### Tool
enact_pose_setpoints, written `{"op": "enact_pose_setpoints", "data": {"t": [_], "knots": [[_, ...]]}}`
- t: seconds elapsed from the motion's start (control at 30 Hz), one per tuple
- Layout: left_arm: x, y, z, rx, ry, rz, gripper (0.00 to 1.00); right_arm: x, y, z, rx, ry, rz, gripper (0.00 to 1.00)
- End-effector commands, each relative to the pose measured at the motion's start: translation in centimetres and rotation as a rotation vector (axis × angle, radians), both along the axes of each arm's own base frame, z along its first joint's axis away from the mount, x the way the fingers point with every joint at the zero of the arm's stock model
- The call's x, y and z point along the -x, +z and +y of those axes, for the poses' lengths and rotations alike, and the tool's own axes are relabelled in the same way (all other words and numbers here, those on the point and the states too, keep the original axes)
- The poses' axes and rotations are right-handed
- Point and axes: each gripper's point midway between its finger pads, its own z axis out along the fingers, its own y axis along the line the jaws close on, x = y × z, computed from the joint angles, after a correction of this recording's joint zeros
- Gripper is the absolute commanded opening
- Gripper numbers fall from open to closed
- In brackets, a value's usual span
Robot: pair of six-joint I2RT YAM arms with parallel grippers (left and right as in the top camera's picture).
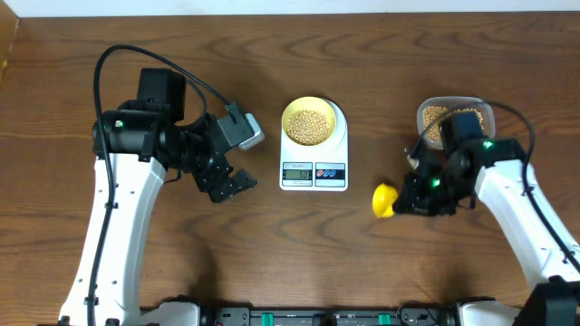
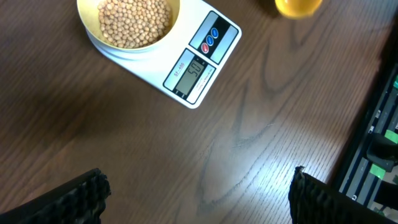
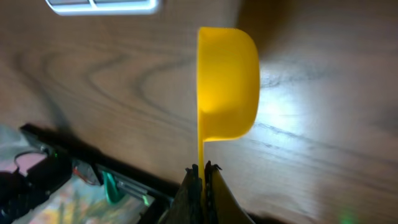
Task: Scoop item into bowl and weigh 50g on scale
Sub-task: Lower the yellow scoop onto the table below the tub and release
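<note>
The beans point(image 1: 309, 126) are found in the bowl point(image 1: 285, 122), which is seated on the scale point(image 1: 314, 177) for weighing. The right pincer point(image 3: 202, 171) is clamped on the scoop point(image 3: 229, 81) handle, with the cup turned sideways and apparently empty. The left pincer point(image 1: 231, 184) is held apart, clear of the scale, above the tabletop point(image 1: 272, 254).

Overhead camera looking straight down on the whole table point(image 1: 272, 263), left wrist camera nearer, scale point(image 2: 198, 65) at its 11 o'clock, right wrist camera very close, yellow scoop point(image 3: 227, 81) at 12 o'clock, overhead sharing both.
</note>
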Motion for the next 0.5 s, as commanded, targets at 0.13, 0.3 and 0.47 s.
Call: {"op": "enact_pose_setpoints", "data": {"t": [0.13,0.3,0.47], "knots": [[0.0,0.2,-0.2,0.009,-0.019,-0.005,0.95,2.4,-1.4,1.3,-0.164,-0.097,0.116,0.06],[0.0,0.2,-0.2,0.009,-0.019,-0.005,0.95,2.5,-1.6,0.8,-0.154,-0.119,0.127,0.28],[0.0,0.2,-0.2,0.010,-0.019,-0.005,0.95,2.6,-2.4,-0.3,-0.079,-0.117,0.120,0.48]]}}
